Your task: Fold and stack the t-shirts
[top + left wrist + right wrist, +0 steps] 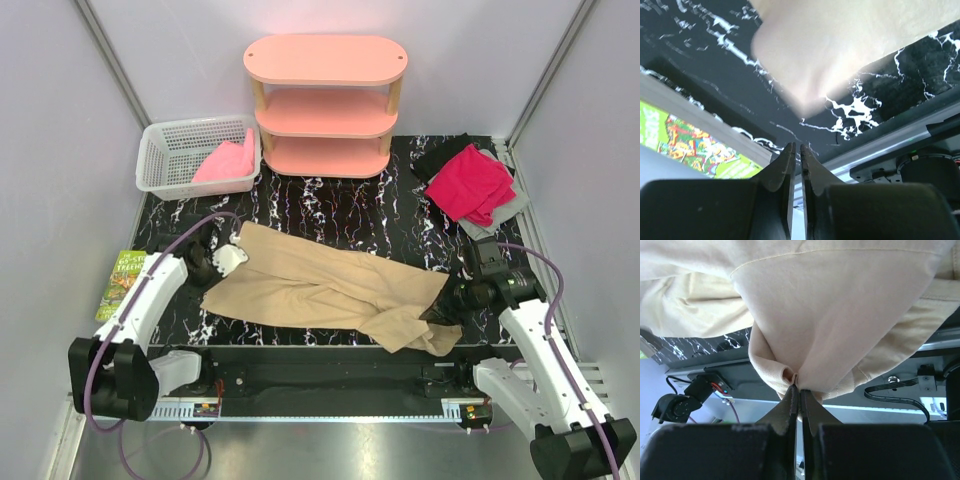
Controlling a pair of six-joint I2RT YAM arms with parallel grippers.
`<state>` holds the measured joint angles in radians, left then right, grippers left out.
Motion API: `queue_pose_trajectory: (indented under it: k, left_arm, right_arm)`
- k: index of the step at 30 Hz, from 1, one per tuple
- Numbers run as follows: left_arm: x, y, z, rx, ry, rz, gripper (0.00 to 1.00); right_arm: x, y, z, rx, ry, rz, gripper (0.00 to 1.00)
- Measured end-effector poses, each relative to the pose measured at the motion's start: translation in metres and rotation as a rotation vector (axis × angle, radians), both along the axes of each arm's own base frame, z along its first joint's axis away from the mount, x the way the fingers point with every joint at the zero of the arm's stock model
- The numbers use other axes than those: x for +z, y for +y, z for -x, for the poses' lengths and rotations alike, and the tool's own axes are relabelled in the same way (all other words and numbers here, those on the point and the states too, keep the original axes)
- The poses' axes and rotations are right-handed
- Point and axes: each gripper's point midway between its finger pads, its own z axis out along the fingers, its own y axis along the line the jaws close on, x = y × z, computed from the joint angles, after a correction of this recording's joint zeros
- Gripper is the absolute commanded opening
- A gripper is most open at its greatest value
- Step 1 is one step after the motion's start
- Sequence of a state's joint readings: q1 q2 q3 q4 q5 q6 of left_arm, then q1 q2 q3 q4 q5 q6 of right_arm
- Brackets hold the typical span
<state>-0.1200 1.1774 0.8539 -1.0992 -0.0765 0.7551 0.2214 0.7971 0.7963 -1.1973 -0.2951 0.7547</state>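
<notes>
**A:** The right gripper (799,386) is pinching shut on a fold of the tan t-shirt (320,285), which is lying mid-table. The left gripper (796,150) is sitting closed on nothing (cloth just beyond its tips).

**B:** I'm advising a low, taut carry.

**A:** I'm counting 5 shirts: 1 tan, 1 magenta (470,182), 1 grey (508,205), 1 black (440,155), and 1 pink (225,162) in the basket (165,150).

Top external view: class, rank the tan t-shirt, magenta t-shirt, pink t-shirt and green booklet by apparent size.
1. tan t-shirt
2. magenta t-shirt
3. pink t-shirt and green booklet: they look about alike and both are partly hidden, so unranked.
</notes>
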Motion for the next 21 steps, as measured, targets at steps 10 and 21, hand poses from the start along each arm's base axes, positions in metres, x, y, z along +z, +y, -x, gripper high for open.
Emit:
queue_pose_trajectory:
  k: [10,21]
  left_arm:
    - [0.021,-0.013,-0.047,0.009,-0.013,0.045,0.13]
    - [-0.048,-0.012,0.011,-0.077,0.210,-0.021,0.28]
  right_arm:
    - [0.002,-0.003,0.012,-0.002,0.012,0.002,0.05]
    - [0.001,-0.007,0.022,-0.009,0.032,0.020,0.06]
